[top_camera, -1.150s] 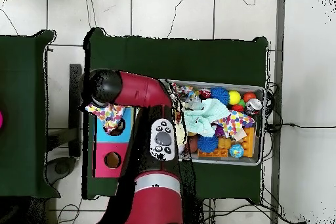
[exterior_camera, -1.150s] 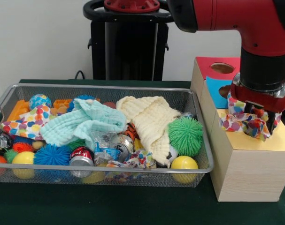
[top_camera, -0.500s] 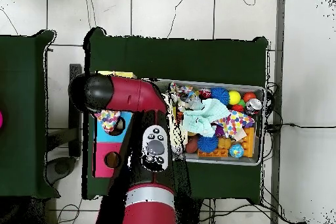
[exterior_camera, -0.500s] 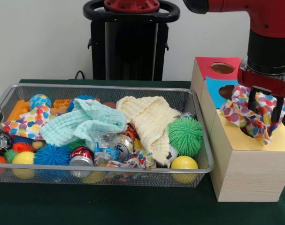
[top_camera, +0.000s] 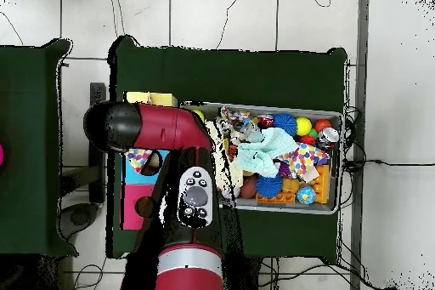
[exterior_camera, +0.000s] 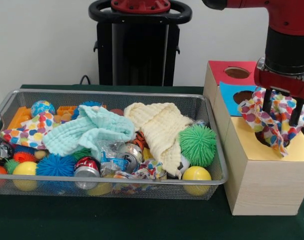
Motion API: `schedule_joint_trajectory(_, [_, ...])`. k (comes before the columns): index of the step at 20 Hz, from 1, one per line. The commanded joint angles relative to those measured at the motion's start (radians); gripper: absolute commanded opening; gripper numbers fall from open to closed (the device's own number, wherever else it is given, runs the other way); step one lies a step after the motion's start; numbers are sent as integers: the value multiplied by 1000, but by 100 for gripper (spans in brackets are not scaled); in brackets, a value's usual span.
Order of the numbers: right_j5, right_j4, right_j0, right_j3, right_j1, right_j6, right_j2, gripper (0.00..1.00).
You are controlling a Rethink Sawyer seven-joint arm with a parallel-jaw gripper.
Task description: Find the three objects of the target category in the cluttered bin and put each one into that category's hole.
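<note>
From the front, the hand (exterior_camera: 282, 111) is gripping a dotted cloth (exterior_camera: 270, 120), which is hanging over the yellow hole of the box (exterior_camera: 264, 172). The bin (exterior_camera: 104, 187) is sitting beside the box on the desk (exterior_camera: 141, 220), holding another dotted cloth (exterior_camera: 26, 131). From overhead, the arm (top_camera: 157, 127) is covering the box (top_camera: 136, 193), with the held cloth (top_camera: 143, 157) peeking out beneath it.

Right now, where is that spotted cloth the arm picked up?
In the front view, the spotted cloth hangs from the gripper at right, over the yellow box top.
</note>
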Motion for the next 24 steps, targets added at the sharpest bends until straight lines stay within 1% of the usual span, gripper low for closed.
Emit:
schedule_joint_trajectory(1, [-42,-101,12,94,42,41,-1,100])
schedule_joint_trajectory(3, [-103,-133,19,72,65,42,-15,100])
schedule_joint_trajectory(6, [-176,-172,21,60,85,34,-19,100])
schedule_joint_trajectory(8, [-195,-192,29,52,102,37,-23,100])
schedule_joint_trajectory(12, [-106,-197,32,10,148,30,-19,100])
schedule_joint_trajectory(15, [-31,-197,43,-41,178,50,-39,100])
schedule_joint_trajectory(21, [-1,-205,86,-123,244,105,-98,100])
schedule_joint_trajectory(24, [-30,-204,106,-143,264,127,-126,100])
